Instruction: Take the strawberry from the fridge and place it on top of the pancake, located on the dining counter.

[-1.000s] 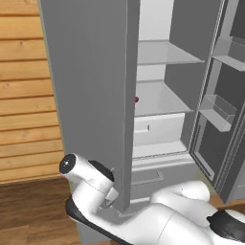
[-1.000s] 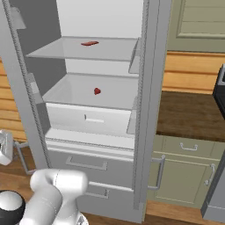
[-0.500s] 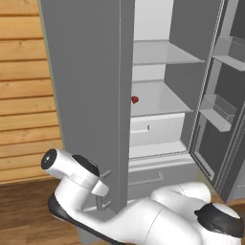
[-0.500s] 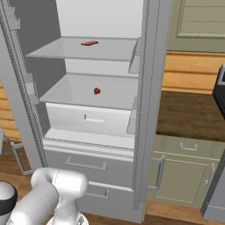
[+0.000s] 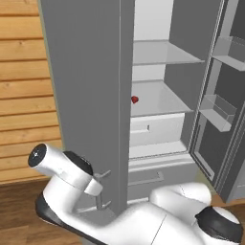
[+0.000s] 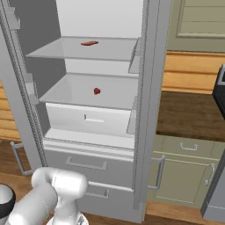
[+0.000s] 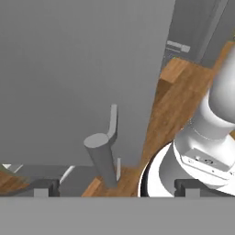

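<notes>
The strawberry sits alone near the middle of the fridge's lower white shelf, above a closed crisper drawer. It looks tiny, light and probably soft, so a gentle pinch across its widest part seems wise, with little squeeze; being rounded, it may roll or slip if nudged. A flatter dull red piece lies on the upper shelf and should not be mistaken for it. The end effector hangs low beside the fridge door's bar handle, its tips standing apart and holding nothing. The open door stands between the arm and the shelf, and the door bins narrow the opening opposite.
</notes>
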